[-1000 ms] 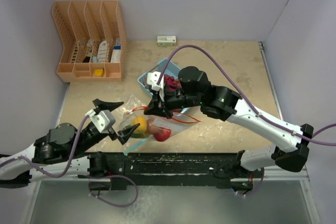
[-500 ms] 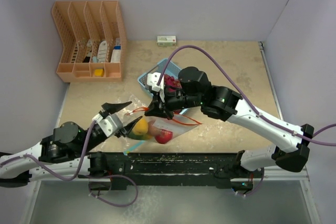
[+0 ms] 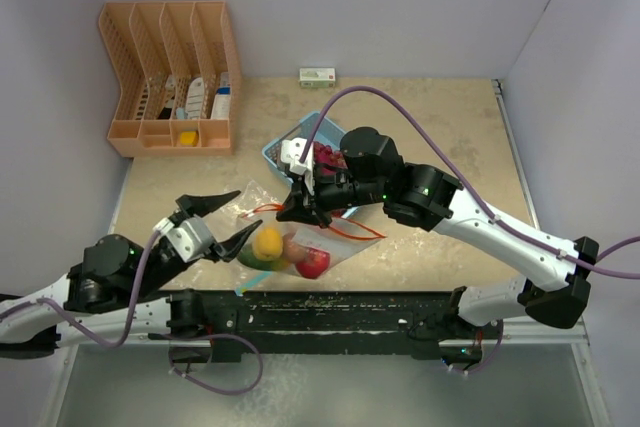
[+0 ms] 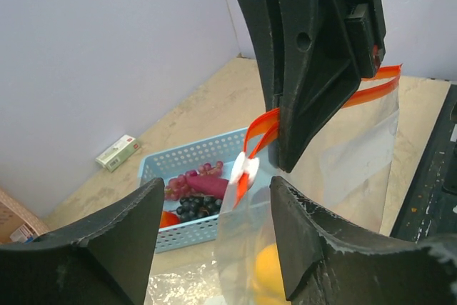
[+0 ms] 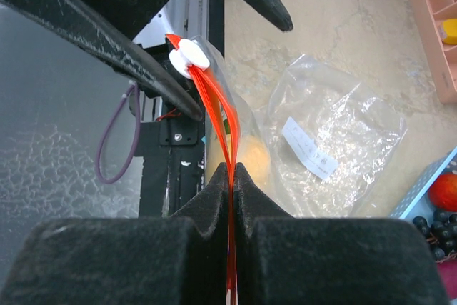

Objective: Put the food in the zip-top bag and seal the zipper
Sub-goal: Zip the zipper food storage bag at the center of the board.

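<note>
Hanging zip-top bag [image 4: 343, 155], zipper [image 4: 375, 85] uppermost, left-to-right

Soft, even light fills every view, bright and nearly shadowless; the table [image 3: 430, 127] shows only faint, soft-edged shade. The right gripper [image 5: 230, 168], at six o'clock in its wrist view, blurs slightly (too near the lens).

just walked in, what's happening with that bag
The right hand is pinched shut on the orange zipper strip, holding the clear bag up with some toy fruit inside. The left hand is open, aimed at the white slider, not gripping it. The blue basket holds grapes and other food.
</note>
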